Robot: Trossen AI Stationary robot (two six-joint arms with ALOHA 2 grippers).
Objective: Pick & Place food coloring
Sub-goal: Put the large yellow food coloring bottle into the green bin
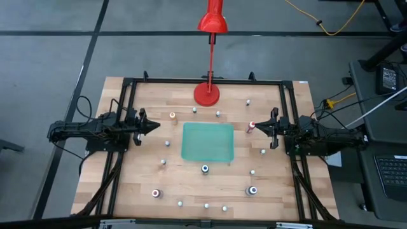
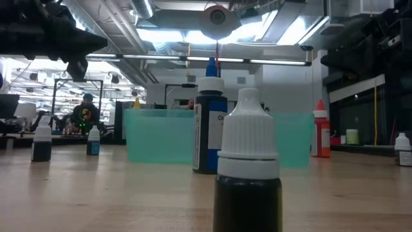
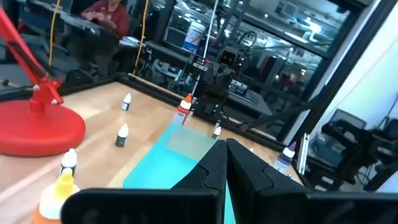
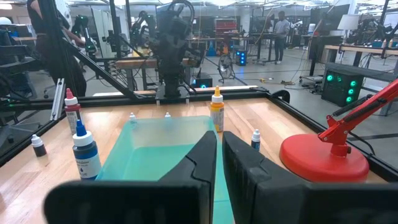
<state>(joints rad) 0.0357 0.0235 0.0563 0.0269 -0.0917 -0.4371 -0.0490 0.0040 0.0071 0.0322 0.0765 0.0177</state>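
Left gripper point(image 1: 154, 125) pressed together, empty, at left table edge; right gripper point(image 1: 260, 128) nearly closed, empty, at right edge. Food coloring bottles scattered all round the teal tray point(image 1: 208, 141) between them; red-capped bottle point(image 1: 251, 126) just ahead of right fingertips, orange-capped bottle point(image 1: 172, 116) near left tip. Risk: closed fingers tipping a bottle on approach; light, easily rolled. Red lamp point(image 1: 206, 93) possible snag.

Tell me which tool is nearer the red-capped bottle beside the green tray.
Right. The right tool sits close beside the red-capped bottle; the left tool waits across the green tray, far from it.
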